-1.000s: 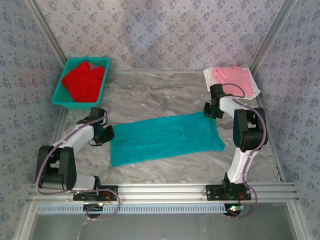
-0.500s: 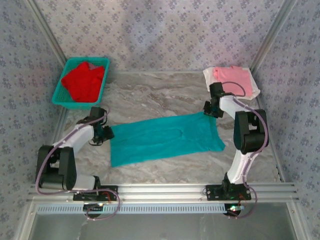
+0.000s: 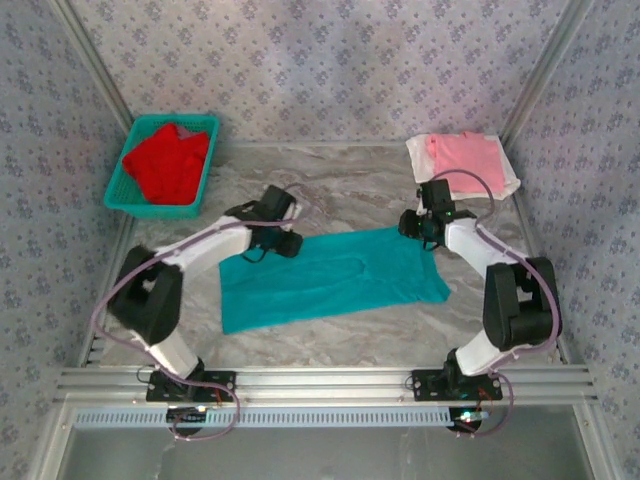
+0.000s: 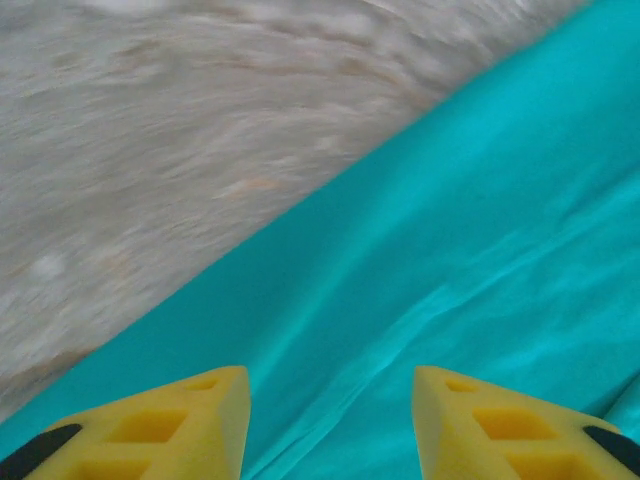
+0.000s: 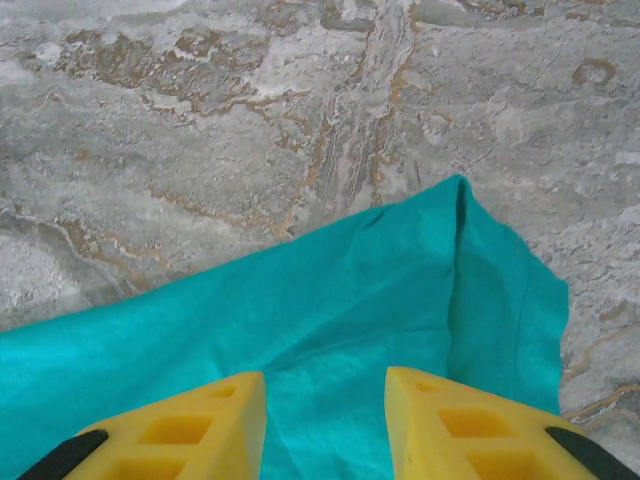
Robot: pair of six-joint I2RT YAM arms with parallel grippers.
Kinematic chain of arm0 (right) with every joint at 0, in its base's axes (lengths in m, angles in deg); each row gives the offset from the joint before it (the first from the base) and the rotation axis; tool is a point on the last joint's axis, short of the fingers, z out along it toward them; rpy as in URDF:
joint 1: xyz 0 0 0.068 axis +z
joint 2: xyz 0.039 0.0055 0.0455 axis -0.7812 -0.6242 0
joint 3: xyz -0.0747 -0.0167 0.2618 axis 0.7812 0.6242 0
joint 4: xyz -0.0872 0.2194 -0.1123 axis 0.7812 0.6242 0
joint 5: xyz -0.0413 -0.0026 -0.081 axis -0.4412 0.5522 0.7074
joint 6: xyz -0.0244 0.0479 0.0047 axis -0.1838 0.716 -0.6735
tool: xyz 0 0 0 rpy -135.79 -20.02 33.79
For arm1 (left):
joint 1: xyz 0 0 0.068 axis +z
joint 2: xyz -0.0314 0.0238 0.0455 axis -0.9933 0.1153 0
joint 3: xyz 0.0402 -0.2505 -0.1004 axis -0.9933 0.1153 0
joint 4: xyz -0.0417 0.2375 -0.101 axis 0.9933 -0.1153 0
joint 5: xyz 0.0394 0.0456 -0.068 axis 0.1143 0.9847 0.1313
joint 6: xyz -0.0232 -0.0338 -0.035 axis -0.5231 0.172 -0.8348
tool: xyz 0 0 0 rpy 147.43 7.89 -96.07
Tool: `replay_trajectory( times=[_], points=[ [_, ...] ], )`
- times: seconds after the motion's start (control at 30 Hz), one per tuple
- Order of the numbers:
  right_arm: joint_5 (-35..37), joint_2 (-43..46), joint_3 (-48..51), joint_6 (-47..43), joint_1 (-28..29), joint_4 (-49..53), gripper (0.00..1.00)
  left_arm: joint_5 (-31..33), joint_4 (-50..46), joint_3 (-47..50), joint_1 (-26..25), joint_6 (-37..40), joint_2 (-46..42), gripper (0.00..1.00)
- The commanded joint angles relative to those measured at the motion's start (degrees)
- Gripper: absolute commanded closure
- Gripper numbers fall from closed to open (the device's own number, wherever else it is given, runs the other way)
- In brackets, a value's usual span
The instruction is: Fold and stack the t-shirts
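A teal t-shirt (image 3: 330, 275) lies folded into a long strip across the middle of the table. My left gripper (image 3: 285, 243) stands open over its far left edge. In the left wrist view the yellow fingers (image 4: 200, 420) are apart above smooth teal cloth (image 4: 450, 250), with nothing between them. My right gripper (image 3: 412, 228) is open over the strip's far right corner. In the right wrist view that gripper (image 5: 325, 400) hovers over the teal corner (image 5: 350, 300), also holding nothing. A pink t-shirt (image 3: 465, 155) rests folded on a white one (image 3: 507, 183) at the back right. A red t-shirt (image 3: 165, 165) lies in the basket.
The teal mesh basket (image 3: 118, 192) stands at the back left corner. Patterned walls close in the table on three sides. Bare marble (image 3: 340, 190) lies behind the teal strip, and a metal rail (image 3: 320, 380) runs along the near edge.
Both grippers have opened and let go of the teal shirt's ends. The left arm has swung right, from the shirt's left end to its far edge. The right gripper has shifted a little.
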Motion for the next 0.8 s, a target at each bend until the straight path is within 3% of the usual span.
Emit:
replay_trajectory(
  times=[0.0, 0.27, 0.43, 0.67, 0.77],
  points=[
    [-2.87, 4.51, 4.25, -2.13, 0.02, -7.53, 0.6, -1.23, -6.05, -5.56, -2.1, 9.07, 5.99, 0.52],
    [-8.51, 10.91, 18.89, 1.14, 0.77, -23.36, 0.57, -0.75, -8.94, -12.99, -3.16, 12.87, 13.87, 0.5],
    [-7.42, 12.01, 24.99, 1.45, 3.56, -32.03, 0.56, -0.41, -12.29, -14.94, -4.1, 13.08, 17.07, 0.5],
    [-4.13, 12.78, 25.77, 1.24, 5.68, -33.82, 0.54, -0.68, -11.91, -15.68, -4.41, 12.68, 18.0, 0.5],
    [-3.92, 14.04, 26.46, 1.71, 5.78, -34.11, 0.54, -0.1, -11.38, -15.54, -4.4, 12.83, 18.9, 0.55]
  ],
)
